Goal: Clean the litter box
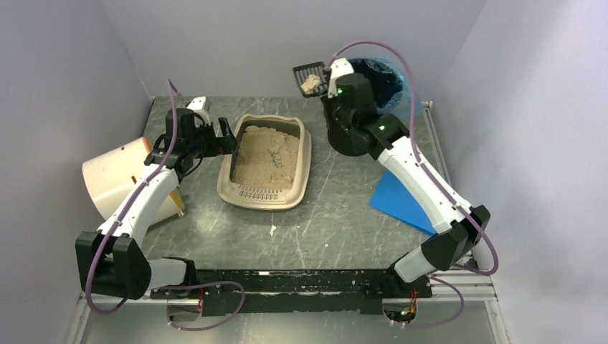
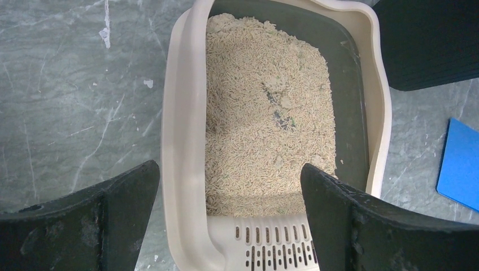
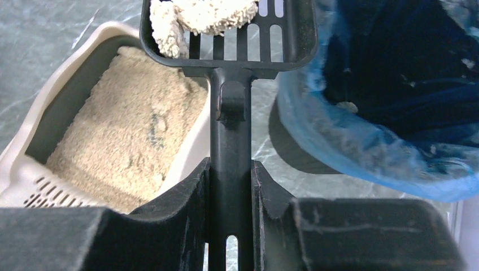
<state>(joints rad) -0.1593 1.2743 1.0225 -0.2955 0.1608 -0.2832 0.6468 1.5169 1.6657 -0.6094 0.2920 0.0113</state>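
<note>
Right wrist view has my right pincer (image 3: 230, 169) clamped narrow on the handle of the black slotted scoop (image 3: 231, 53), which carries a pale clump (image 3: 203, 14) on its grate. The scoop hangs raised between the litter box (image 3: 22, 164) and the black bin with blue liner (image 3: 361, 158), beside the bin's mouth rather than over it.

My left pincer (image 2: 230, 172) stands wide and empty. Its fingers straddle the box's left wall, and I cannot see any contact.

The box sits mid-table between my two arms, with a small bare patch showing near the middle of the litter. I judge one scoopful is lifted out but not yet dumped. A few pale lumps show in the litter, so tipping this load and more sifting are left to do.
</note>
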